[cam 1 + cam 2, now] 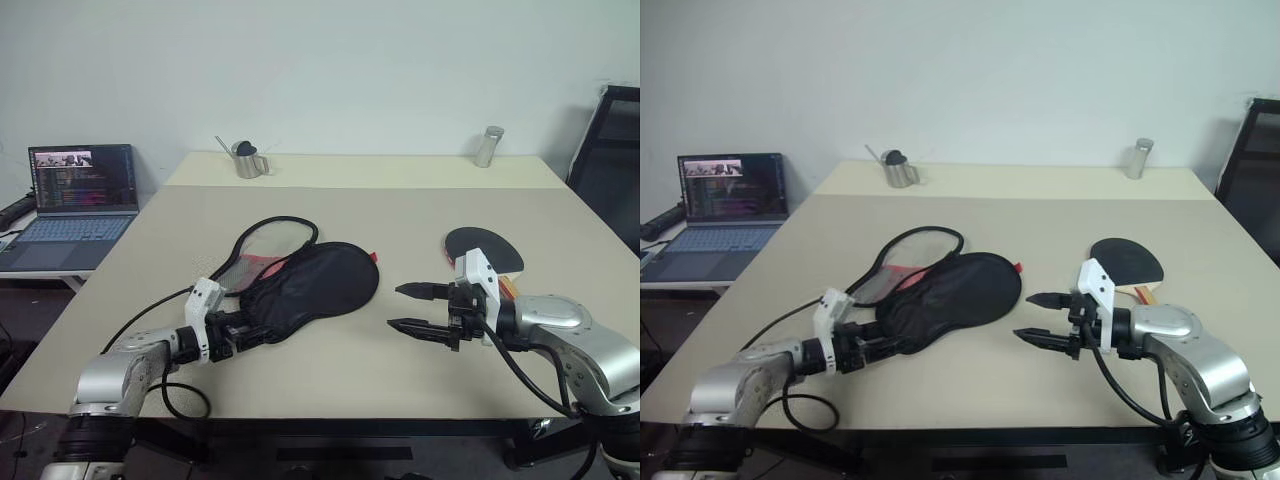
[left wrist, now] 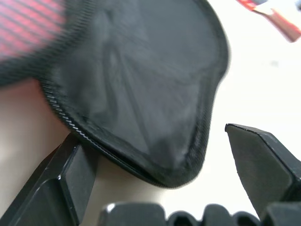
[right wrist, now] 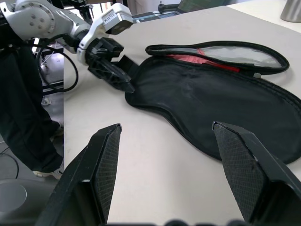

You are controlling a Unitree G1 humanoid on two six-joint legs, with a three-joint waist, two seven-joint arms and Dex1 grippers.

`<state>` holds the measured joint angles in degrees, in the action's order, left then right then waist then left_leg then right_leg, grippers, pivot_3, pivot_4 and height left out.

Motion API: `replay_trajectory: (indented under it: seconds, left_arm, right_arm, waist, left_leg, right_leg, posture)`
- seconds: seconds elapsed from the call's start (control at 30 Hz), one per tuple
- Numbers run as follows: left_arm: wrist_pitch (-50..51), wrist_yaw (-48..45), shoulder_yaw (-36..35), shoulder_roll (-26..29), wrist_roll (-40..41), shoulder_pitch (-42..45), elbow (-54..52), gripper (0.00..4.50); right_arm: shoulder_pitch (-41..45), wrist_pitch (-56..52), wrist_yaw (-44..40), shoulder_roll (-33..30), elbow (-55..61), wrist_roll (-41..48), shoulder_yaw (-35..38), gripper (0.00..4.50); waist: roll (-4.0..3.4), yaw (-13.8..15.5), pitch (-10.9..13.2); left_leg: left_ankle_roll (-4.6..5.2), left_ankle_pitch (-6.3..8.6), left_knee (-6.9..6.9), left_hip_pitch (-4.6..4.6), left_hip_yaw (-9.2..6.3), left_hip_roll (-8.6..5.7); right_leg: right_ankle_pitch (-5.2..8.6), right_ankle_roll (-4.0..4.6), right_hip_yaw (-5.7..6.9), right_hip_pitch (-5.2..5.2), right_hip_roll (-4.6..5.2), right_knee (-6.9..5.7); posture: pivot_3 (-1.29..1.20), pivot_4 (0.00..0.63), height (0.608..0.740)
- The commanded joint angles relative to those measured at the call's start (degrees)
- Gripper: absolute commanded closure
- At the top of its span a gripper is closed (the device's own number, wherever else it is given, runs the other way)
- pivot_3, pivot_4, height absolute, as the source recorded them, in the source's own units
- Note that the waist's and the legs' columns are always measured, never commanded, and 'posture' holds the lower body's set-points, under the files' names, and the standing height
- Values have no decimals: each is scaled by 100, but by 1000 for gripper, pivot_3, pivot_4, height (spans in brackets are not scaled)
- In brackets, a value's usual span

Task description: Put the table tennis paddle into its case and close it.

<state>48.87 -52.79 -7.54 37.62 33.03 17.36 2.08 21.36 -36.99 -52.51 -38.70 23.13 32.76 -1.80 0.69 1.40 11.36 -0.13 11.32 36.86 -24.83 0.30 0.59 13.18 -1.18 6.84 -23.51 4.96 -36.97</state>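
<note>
The case (image 1: 318, 283) lies unzipped in the middle of the table, a black soft pouch with its mesh-pocket flap (image 1: 270, 240) folded back and red lining showing. My left gripper (image 1: 256, 328) is open at the case's narrow end (image 2: 155, 117), which lies between its fingers (image 2: 61, 179). The table tennis paddle (image 1: 484, 247) rests flat to the right, black face up, its handle mostly hidden behind my right wrist. My right gripper (image 1: 402, 308) hovers open and empty in front of the paddle, pointing left toward the case (image 3: 211, 103).
A laptop (image 1: 80, 200) stands open on a side desk at the left. A metal watering can (image 1: 247, 160) and a metal shaker (image 1: 488, 146) stand at the table's far edge. A black chair (image 1: 612, 165) is at the right. Black cables (image 1: 170, 395) hang by my left arm.
</note>
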Motion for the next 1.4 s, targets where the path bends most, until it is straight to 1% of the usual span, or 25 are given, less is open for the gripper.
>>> replay_trajectory:
  seconds: [0.03,0.1,0.23,0.33,0.4,0.43,0.5,0.6,0.7,0.8,0.87,0.9,1.1,1.2,1.27,1.3,1.4]
  left_arm:
    - [319,207,-79,-119,194,48,-129,573]
    - [376,305,-121,-178,220,114,-78,1240]
    - [756,642,-360,-655,613,351,-128,2605]
    - [968,1021,-506,-1288,984,534,-191,3594]
    - [971,1234,-539,-1656,1094,631,-185,4362]
    - [947,1340,-540,-1866,1124,727,-114,4475]
    - [870,1523,-540,-2203,1145,923,78,4475]
    - [729,1602,-486,-2477,1081,1138,332,4475]
    - [337,1888,-528,-2918,904,1615,1010,4475]
    - [67,2015,-414,-3048,654,1830,1349,4475]
    - [-62,2065,-346,-3065,528,1876,1451,3968]
    - [-84,2048,-315,-3049,489,1866,1458,3790]
    - [94,2023,-207,-2907,473,1591,1124,1737]
    - [361,1692,-39,-2522,610,1268,526,674]
    - [546,1402,203,-2096,592,977,93,8]
    - [687,1282,262,-1885,646,827,-112,8]
    - [749,864,582,-1069,471,378,-629,8]
  right_arm:
    - [48,12,81,-7,272,119,170,1111]
    - [59,-18,117,-13,291,140,194,1111]
    - [70,-87,189,-46,326,163,257,1111]
    - [42,-129,172,-155,331,167,346,1111]
    - [-5,-138,145,-240,331,184,421,1111]
    - [-48,-139,113,-319,322,188,472,1111]
    - [-119,-135,56,-449,302,172,547,1111]
    - [-165,-125,37,-564,297,163,588,1111]
    - [-170,-148,65,-612,311,168,621,1111]
    - [-159,-193,115,-608,358,191,633,1111]
    - [-155,-247,169,-587,406,229,652,1111]
    - [-156,-274,199,-572,426,249,662,1111]
    - [-150,-471,416,-480,489,444,712,1111]
    - [-82,-595,545,-417,483,554,702,1111]
    - [-18,-683,642,-361,457,628,685,1111]
    - [18,-719,681,-334,442,642,672,1111]
    - [117,-839,789,-275,394,694,663,1111]
  waist:
    - [0,-1,0]
    - [0,-1,0]
    - [7,7,2]
    - [12,7,5]
    - [15,8,7]
    - [19,6,9]
    - [23,8,11]
    - [30,6,14]
    - [32,8,15]
    - [44,-1,22]
    - [44,-16,23]
    - [45,-15,23]
    - [48,-6,24]
    - [48,-15,25]
    - [48,-20,25]
    - [46,-17,24]
    - [46,-22,25]
  left_leg:
    - [0,0,0,0,0,1]
    - [0,0,0,0,-3,1]
    - [0,0,4,0,-3,-2]
    - [1,0,5,0,-3,-4]
    - [1,-1,7,0,-6,-5]
    - [1,-1,8,0,-6,-7]
    - [1,-1,9,0,-5,-8]
    - [2,-2,11,1,-6,-7]
    - [2,-2,12,3,-3,-7]
    - [3,-2,15,3,-3,-7]
    - [3,-2,13,4,3,-7]
    - [3,-1,11,4,3,-6]
    - [3,-1,13,4,-1,-4]
    - [3,-1,13,4,-1,-1]
    - [2,-1,10,4,-1,5]
    - [2,-1,10,4,-2,8]
    - [2,-1,9,6,-2,11]
  right_leg:
    - [0,0,0,0,0,-1]
    - [0,0,1,0,-2,-2]
    - [0,-1,2,4,-2,-1]
    - [-1,-2,-1,6,-1,0]
    - [-2,-3,0,9,-2,-1]
    - [-2,-3,0,10,-3,-1]
    - [-2,-4,1,12,-4,-2]
    - [-3,-4,2,13,-12,-4]
    - [-3,-4,4,13,-24,-6]
    - [-4,-6,6,16,-24,-5]
    - [-4,-6,5,16,-25,-4]
    - [-4,-6,5,15,-26,-3]
    - [-4,-6,6,15,-29,-4]
    - [-4,-6,3,15,-29,-4]
    - [-4,-4,1,11,-34,-4]
    - [-4,-3,1,11,-35,-4]
    - [-4,3,-1,10,-38,-4]
  posture:
    - [0,150,740]
    - [0,150,740]
    - [0,150,740]
    - [0,150,740]
    - [0,150,740]
    - [0,150,740]
    - [0,150,740]
    - [0,150,740]
    - [0,150,740]
    - [0,150,740]
    - [0,150,740]
    - [0,150,740]
    - [0,150,740]
    - [0,150,740]
    - [0,150,740]
    - [0,150,740]
    - [0,150,740]
